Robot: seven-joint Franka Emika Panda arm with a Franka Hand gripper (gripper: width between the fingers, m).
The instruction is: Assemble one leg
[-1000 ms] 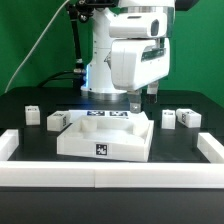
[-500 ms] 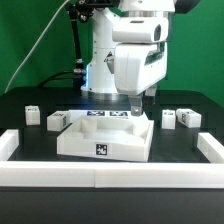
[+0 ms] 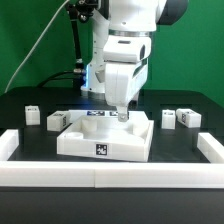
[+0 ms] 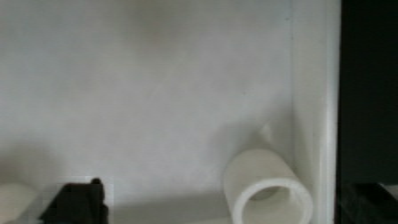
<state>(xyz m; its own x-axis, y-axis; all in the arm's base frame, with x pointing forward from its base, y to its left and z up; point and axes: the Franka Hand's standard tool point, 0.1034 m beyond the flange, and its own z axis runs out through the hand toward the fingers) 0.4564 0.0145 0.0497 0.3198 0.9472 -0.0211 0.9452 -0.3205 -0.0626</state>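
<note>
A flat, matte black table (image 3: 185, 140) is carrying everything, and a glossy white robot arm with rounded joints (image 3: 125, 50) is standing over its middle. Beneath the arm a large white square plastic tray with a raised rim (image 3: 75, 140) is lying flat, showing a black-and-white tag on its front wall. In the wrist view its smooth pale floor (image 4: 160, 90) is filling most of the picture. Four spare stubby white posts with tags are standing on the table. Two are to the exterior view's left of the tray (image 3: 30, 115) (image 3: 57, 121) and two to its right (image 3: 169, 118) (image 3: 188, 118). The end effector (image 3: 121, 112) is hanging just above the tray, near the back rim, its tips too small to make out there. In the wrist view two dark fingers are showing, cut off by the frame. A small, stubby white rounded plastic leg (image 4: 267, 190) is sitting beside the left finger, clear of it. The end effector is not clamping the leg.
</note>
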